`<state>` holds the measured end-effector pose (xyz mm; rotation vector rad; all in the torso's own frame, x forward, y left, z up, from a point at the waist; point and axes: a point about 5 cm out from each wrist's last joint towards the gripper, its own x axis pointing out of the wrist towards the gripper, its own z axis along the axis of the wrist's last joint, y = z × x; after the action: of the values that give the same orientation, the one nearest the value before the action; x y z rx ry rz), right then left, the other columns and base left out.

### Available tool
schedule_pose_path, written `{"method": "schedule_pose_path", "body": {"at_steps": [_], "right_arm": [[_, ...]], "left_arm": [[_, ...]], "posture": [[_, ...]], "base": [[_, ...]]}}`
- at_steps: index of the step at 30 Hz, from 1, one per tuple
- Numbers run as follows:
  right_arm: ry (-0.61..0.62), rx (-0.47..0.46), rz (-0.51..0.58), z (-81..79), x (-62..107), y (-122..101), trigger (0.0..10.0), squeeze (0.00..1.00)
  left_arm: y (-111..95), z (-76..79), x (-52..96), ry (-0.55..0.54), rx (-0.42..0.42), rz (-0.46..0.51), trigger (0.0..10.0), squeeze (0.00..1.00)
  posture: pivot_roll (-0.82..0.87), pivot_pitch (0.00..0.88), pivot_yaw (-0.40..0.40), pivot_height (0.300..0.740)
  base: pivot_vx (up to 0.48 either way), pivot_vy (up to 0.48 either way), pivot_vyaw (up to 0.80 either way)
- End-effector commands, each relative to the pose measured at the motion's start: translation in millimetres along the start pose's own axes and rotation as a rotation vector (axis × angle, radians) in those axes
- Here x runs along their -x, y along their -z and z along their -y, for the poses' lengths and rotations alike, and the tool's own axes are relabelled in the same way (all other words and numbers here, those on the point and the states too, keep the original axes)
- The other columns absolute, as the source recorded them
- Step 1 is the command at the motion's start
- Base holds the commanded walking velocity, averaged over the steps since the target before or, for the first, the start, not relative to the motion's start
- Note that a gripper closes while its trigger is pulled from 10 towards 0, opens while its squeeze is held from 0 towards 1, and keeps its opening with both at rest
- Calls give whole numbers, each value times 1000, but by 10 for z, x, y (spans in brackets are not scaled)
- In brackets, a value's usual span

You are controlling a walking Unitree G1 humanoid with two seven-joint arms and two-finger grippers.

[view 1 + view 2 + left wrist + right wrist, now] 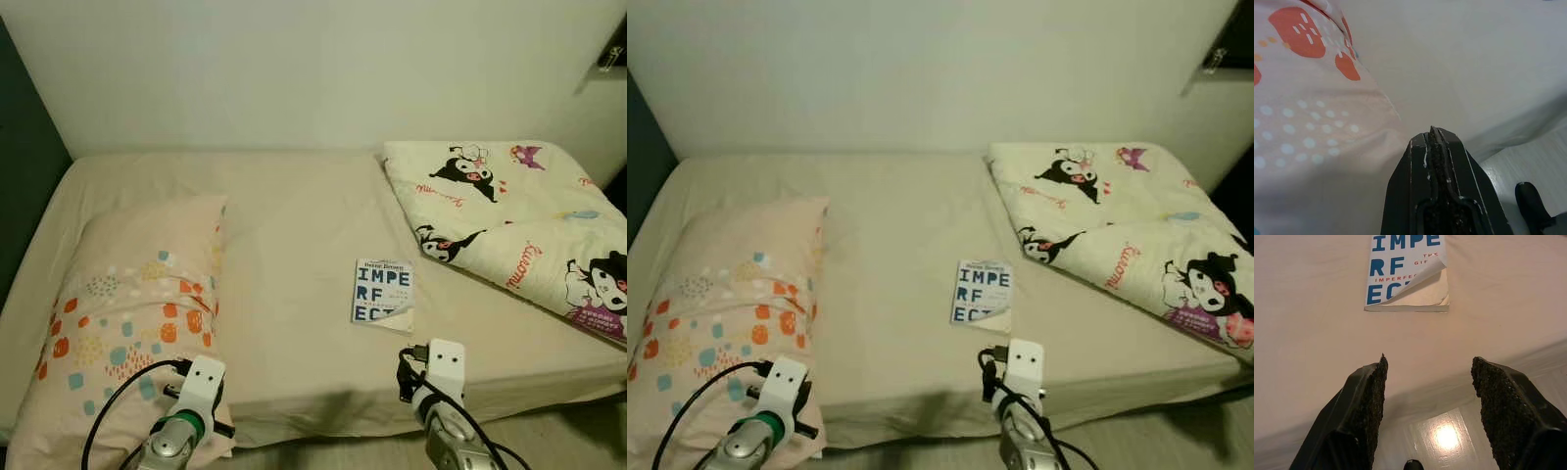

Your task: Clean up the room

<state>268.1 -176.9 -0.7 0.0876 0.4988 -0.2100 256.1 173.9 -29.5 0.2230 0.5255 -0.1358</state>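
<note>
A white paperback book (383, 292) with blue letters and a curled cover corner lies flat on the beige bed sheet (294, 245), near the front edge. My right gripper (1427, 377) is open, hovering over the bed's front edge just short of the book (1406, 271). My left gripper (1434, 134) is shut with nothing in it, beside the lower corner of the patterned pillow (132, 313). The wrists of both arms rise at the bottom of the eye views, the left one (196, 392) over the pillow, the right one (441, 377) below the book.
A folded cream blanket (519, 220) with cartoon prints covers the bed's right side. A dark panel (24, 157) stands at the left, a white wall behind. Pale floor (1449, 435) shows below the bed edge.
</note>
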Motion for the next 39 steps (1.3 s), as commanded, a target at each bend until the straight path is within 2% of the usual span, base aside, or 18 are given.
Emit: {"method": "schedule_pose_path", "body": {"at_steps": [1, 11, 15, 21, 24, 25, 27, 39], "right_arm": [[5, -2, -9, -3, 2, 24, 10000, 0], [-6, -2, 1, -14, 5, 18, 10000, 0], [-38, 25, 14, -57, 11, 9, 10000, 0], [-17, 42, -7, -44, 5, 29, 10000, 0], [-3, 28, -21, -29, 2, 45, 10000, 0], [22, -14, -22, 11, 4, 48, 10000, 0], [30, -27, -19, 25, 6, 46, 10000, 0], [53, -57, -25, 49, -5, 32, 10000, 0]], "left_arm": [[49, 8, 13, 2, -7, -19, 10000, 0], [49, 3, 12, 2, -9, -19, 10000, 0], [62, -10, 13, 0, -11, -28, 10000, 0], [69, -16, 14, 0, -11, -33, 10000, 0], [70, -15, 13, 0, -11, -34, 10000, 0], [69, -11, 12, 0, -11, -34, 10000, 0], [69, -10, 12, 1, -10, -34, 10000, 0], [74, 15, 13, 2, -10, -34, 10000, 0]], "posture": [[113, 9, 9, 740], [113, 8, 10, 740], [116, 13, 14, 740], [116, 13, 14, 740], [116, 13, 14, 740], [116, 13, 14, 740], [116, 13, 14, 740], [114, 6, 8, 740]], "base": [[0, 0, 0], [0, 0, 0], [0, 0, 0], [0, 0, 0], [0, 0, 0], [0, 0, 0], [0, 0, 0], [0, 0, 0]]}}
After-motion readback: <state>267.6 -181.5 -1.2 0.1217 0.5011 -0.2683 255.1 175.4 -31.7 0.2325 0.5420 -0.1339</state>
